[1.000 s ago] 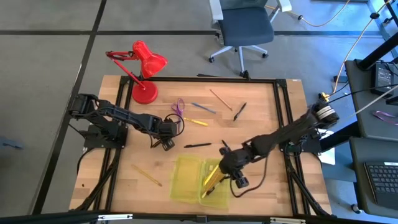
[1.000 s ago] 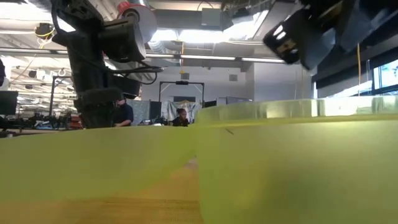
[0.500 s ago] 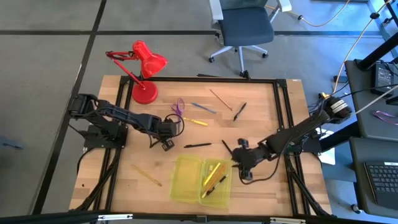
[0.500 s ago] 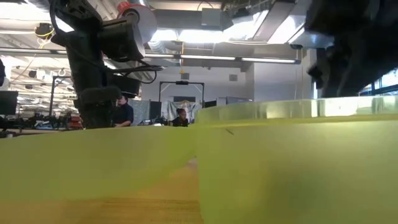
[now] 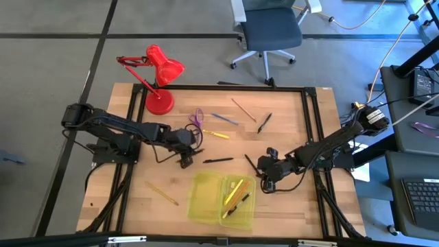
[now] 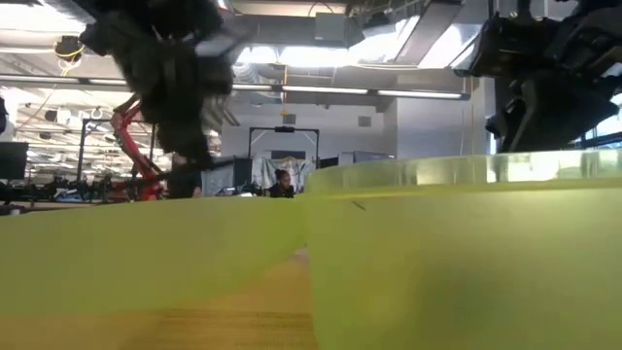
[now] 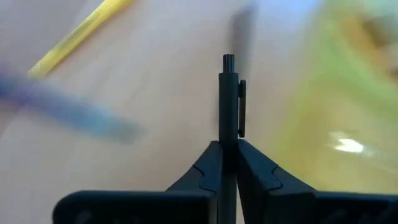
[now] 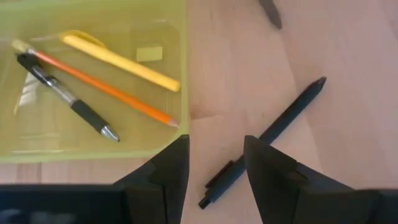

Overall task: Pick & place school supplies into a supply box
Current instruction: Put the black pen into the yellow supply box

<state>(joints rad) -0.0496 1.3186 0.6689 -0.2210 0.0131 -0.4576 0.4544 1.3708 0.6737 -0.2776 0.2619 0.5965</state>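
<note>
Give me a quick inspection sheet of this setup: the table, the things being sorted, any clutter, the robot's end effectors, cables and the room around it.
Surface: wooden table in a black frame.
Job's things: open yellow-green supply box holds a yellow marker, an orange pencil and a black pen. Purple scissors, pens and pencils lie loose on the wood.
Clutter: red desk lamp at the far left corner.
End effectors: left end effector shut on a black pen; right end effector open above another black pen beside the box.
Cables: yellow cable on the floor to the right.
Surroundings: office chair behind the table; second desk with keyboard at right.
</note>
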